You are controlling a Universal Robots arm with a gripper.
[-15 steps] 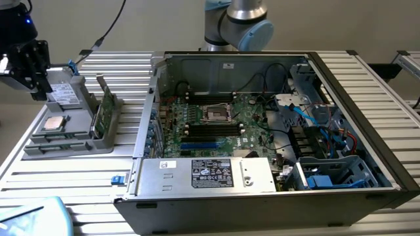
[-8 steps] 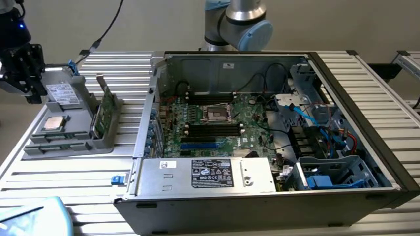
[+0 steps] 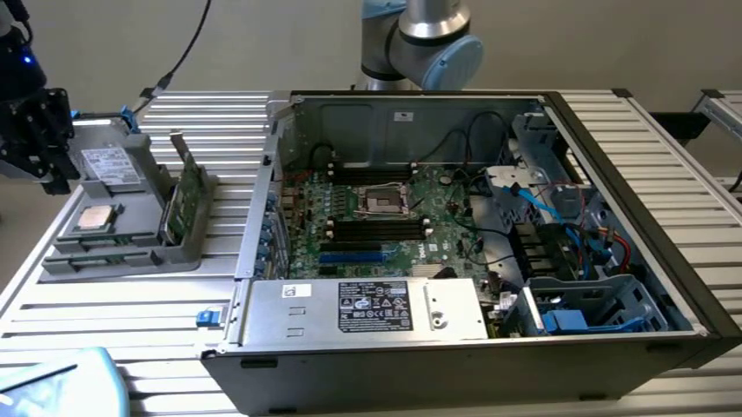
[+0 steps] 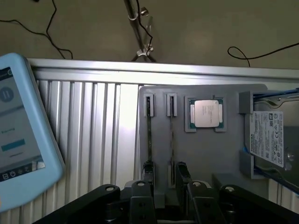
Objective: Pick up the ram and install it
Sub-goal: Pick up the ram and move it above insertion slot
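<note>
**claw hovers open over the tray, ram not yet picked**

here's the slatted table (image 3: 116, 313), and on it the big open case (image 3: 347, 113), motherboard (image 3: 435, 217) bare inside and power supply (image 3: 371, 308) along the front edge. on the exterior view's left, just beside the case, sits the grey tray (image 3: 104, 256). a blue-cased tablet (image 4: 23, 130) lies near it. the gripper (image 3: 47, 174) hangs above the tray's outer side, clear of it, fingers (image 4: 140, 189) spread partway with nothing between them. in the tray: the drive (image 3: 110, 163) with its white label, then the ram (image 3: 183, 195), two green sticks standing on edge in their slots on the side nearest the tablet, and between drive and ram the cpu (image 3: 96, 219).
</note>
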